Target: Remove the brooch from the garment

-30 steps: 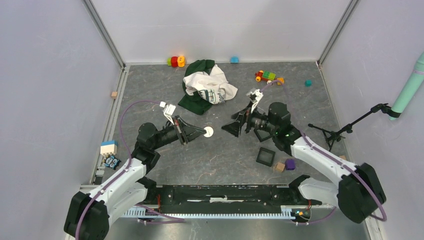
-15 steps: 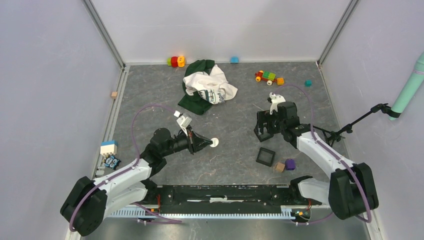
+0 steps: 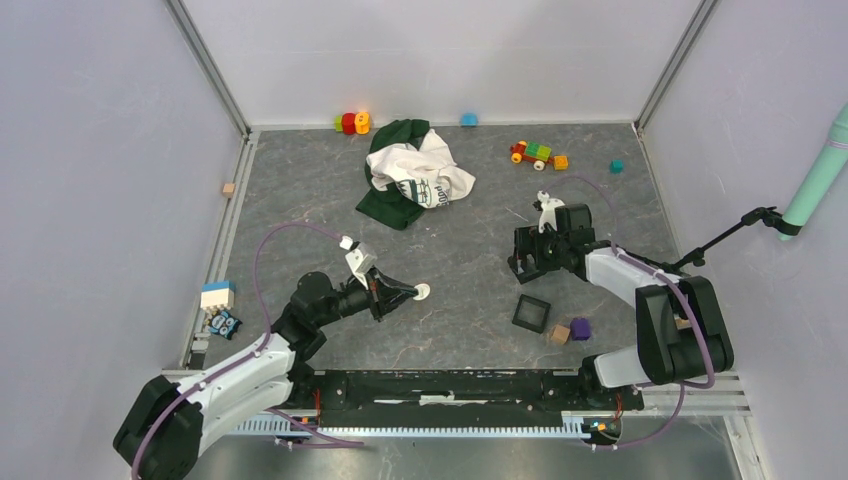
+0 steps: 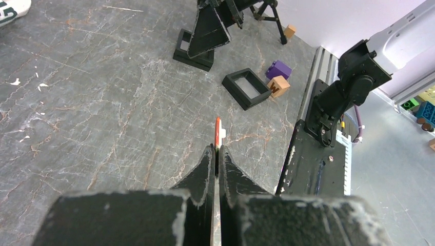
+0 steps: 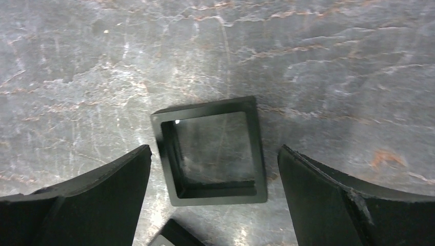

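Brooch (image 4: 218, 132) edge-on, apparently pointing forward | left hand (image 4: 216, 152) clamps it | right hand (image 5: 214, 149) spread

Robotics laboratory test cell. A grey, stone-patterned tabletop (image 3: 470, 215) is boxed in by plain pale wall panels (image 3: 440, 50) set in metal corner posts (image 3: 205, 65). The left arm (image 3: 240, 360) and right arm (image 3: 640, 285), both robotic, are bolted to a black mounting rail (image 3: 450, 388) along the near edge, with purple cables (image 3: 262, 258) looped over them. A small black tripod stand (image 3: 690, 262) sits at the right edge. Test props lie about: toy blocks (image 3: 350, 122) and a crumpled shirt (image 3: 415, 175) by the far edge, and a toy train (image 3: 537, 153) toward the far right corner.
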`<state>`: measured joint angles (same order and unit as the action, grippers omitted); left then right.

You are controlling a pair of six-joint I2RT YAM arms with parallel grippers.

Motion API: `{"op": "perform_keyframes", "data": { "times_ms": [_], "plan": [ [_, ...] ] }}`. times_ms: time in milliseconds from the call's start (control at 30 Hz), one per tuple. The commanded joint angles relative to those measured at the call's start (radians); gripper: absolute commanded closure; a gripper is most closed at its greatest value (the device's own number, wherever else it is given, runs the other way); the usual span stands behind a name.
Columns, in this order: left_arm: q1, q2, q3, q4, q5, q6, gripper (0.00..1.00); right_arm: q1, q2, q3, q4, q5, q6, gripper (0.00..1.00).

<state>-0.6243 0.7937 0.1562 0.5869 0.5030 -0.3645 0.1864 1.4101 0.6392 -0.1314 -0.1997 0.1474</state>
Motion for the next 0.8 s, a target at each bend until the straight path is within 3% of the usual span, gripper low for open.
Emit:
{"op": "perform_keyframes", "data": {
  "times_ms": [0,300,667,767],
  "plan": [
    [-0.005,0.016,-0.006,0.053,-0.003,0.047,0.98,0.000,0.014,0.034,0.065,-0.111,-0.020,0.02],
    [-0.005,0.033,-0.001,0.059,0.012,0.045,0.98,0.106,0.031,0.093,-0.040,0.144,-0.087,0.02],
    [-0.005,0.045,0.003,0.055,0.014,0.050,0.98,0.146,0.060,0.117,-0.070,0.218,-0.097,0.07],
    [-0.005,0.047,0.003,0.055,0.014,0.050,0.98,0.151,0.064,0.120,-0.072,0.219,-0.097,0.13]
  ]
}}
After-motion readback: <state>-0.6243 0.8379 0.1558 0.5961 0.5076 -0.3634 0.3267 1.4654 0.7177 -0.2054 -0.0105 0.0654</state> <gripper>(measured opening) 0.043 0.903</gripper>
